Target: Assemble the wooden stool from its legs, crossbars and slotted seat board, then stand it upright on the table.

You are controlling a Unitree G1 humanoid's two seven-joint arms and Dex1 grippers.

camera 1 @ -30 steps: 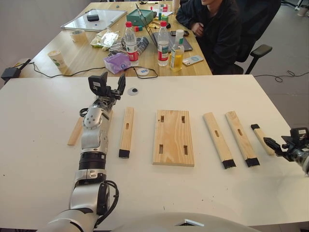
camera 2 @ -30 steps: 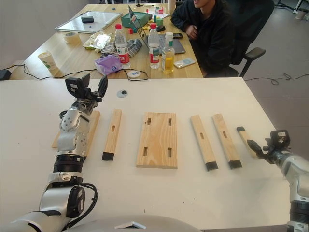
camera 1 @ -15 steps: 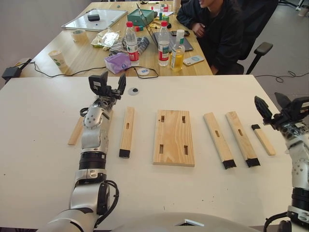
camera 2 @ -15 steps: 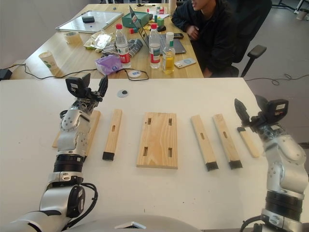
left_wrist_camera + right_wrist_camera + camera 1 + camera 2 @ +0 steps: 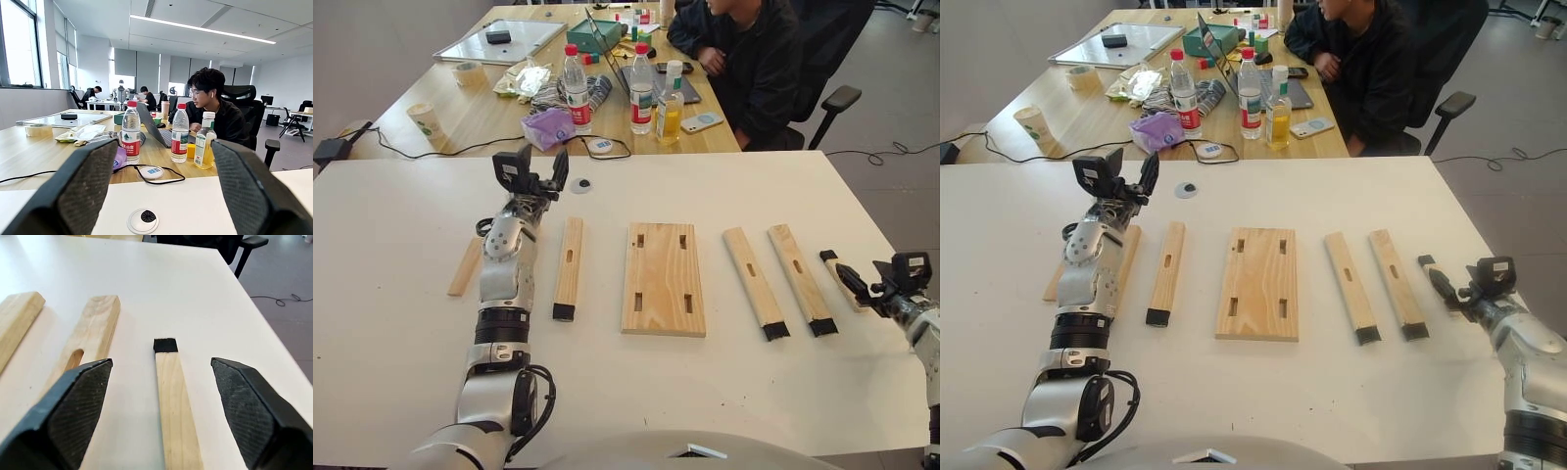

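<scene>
While my head view takes in board (image 5: pixel 664 278) and legs (image 5: pixel 568 266), the right wrist view shows right fingers (image 5: pixel 78 406) wide astride a crossbar (image 5: pixel 176 406); left fingers (image 5: pixel 88 191) wide, empty.

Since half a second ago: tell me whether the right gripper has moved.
Yes. The right gripper has come down from a raised pose near the rightmost leg's far end to table level, open astride the short crossbar.

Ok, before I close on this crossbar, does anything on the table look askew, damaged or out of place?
Nothing stands out. The seat board lies flat mid-table. The slotted legs lie flat on either side of it, apart from each other. The short crossbar lies straight between the open fingers of the right gripper. No damage is visible.
</scene>
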